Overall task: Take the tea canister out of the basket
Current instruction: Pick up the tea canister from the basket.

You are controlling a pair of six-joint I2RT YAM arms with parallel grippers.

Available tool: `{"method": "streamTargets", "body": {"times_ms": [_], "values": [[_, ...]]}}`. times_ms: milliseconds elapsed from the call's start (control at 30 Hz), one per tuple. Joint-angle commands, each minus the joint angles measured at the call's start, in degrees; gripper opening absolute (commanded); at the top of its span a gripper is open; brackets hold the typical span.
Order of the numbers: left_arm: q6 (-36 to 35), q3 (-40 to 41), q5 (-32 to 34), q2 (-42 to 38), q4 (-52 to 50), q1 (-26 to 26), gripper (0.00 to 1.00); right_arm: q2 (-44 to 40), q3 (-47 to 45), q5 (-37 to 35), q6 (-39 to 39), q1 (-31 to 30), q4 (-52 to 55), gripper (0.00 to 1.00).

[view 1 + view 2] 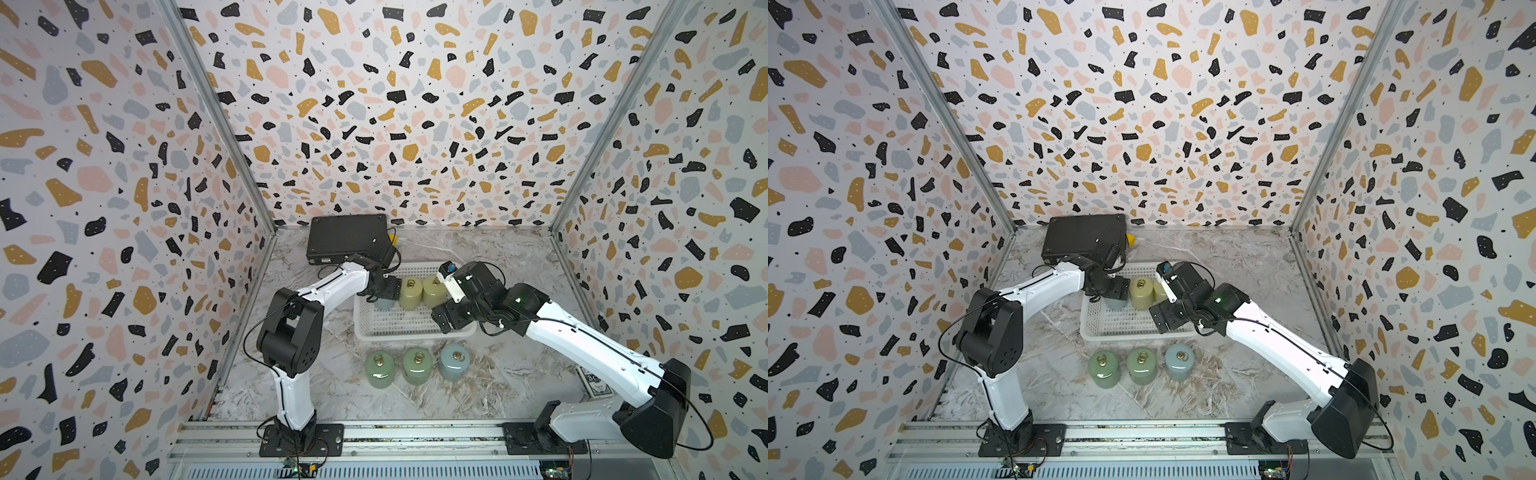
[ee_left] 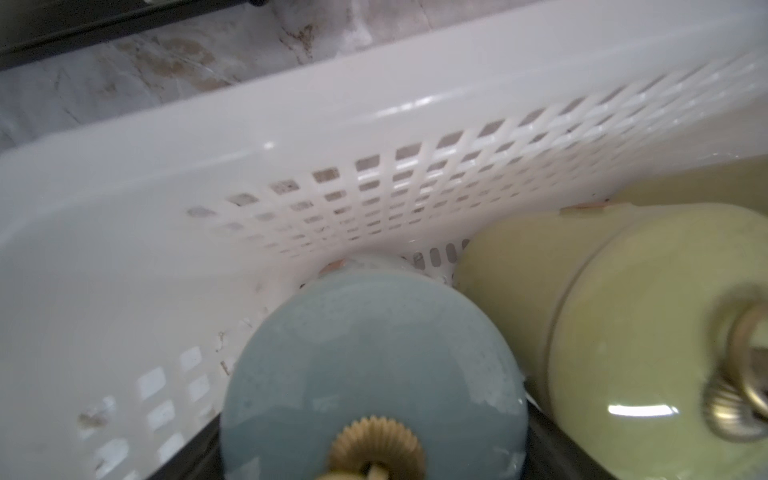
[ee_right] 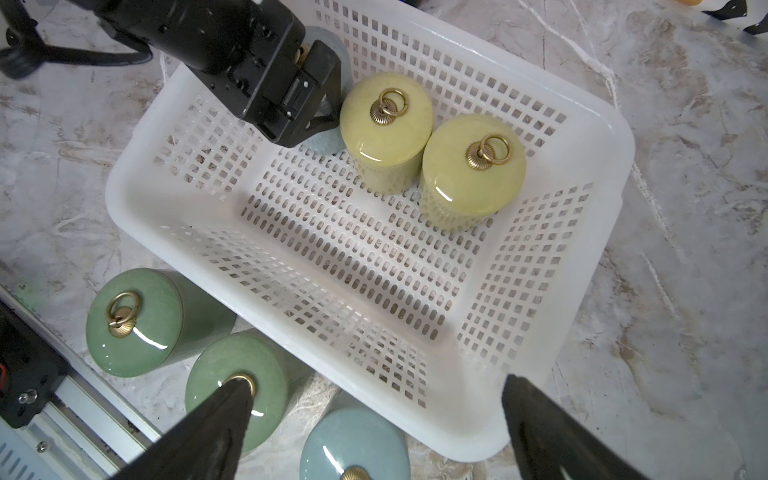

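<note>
The white lattice basket [image 1: 415, 334] [image 3: 137, 216] sits mid-table. In its back left corner stands a pale blue tea canister [image 1: 384, 304] [image 2: 374, 357] [image 3: 328, 139] with a brass knob. My left gripper [image 1: 384, 291] [image 3: 330, 89] reaches down into that corner and is shut on it, a black finger [image 2: 544, 436] pressed to each side. Two yellow canisters [image 1: 410, 293] [image 1: 434, 291] [image 3: 386, 124] stand beside it along the back wall. My right gripper [image 1: 442, 320] [image 3: 376, 384] hangs open above the basket's front right rim, holding nothing.
Two green canisters [image 1: 379, 368] [image 1: 417, 365] and a blue one [image 1: 455, 360] stand in a row on the marble table in front of the basket. A black flat case [image 1: 347, 237] lies behind it at the back wall. A card box [image 1: 596, 384] lies under the right arm.
</note>
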State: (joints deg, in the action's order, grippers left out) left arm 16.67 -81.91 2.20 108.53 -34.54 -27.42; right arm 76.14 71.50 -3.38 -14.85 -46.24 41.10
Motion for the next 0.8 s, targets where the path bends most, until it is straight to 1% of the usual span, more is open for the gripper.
{"method": "streamTargets", "body": {"times_ms": [0, 100, 467, 767], "values": [[-1.5, -1.7, -0.2, 2.2, 1.1, 0.3, 0.89, -0.2, 2.2, 0.5, 0.7, 0.5, 0.2, 0.99], [-2.0, -1.7, 0.0, 2.9, 1.0, 0.3, 0.91, -0.1, 2.2, 0.6, 0.8, 0.6, 0.2, 0.99], [-2.5, -3.9, -0.4, 5.4, 1.7, 1.0, 0.93, 0.5, 2.3, 2.0, 0.2, 0.8, 0.2, 0.99], [-2.8, -3.2, -0.9, 5.2, 1.4, 0.9, 0.92, 0.9, 2.2, 1.8, 0.3, 0.9, 0.1, 0.99]]}}
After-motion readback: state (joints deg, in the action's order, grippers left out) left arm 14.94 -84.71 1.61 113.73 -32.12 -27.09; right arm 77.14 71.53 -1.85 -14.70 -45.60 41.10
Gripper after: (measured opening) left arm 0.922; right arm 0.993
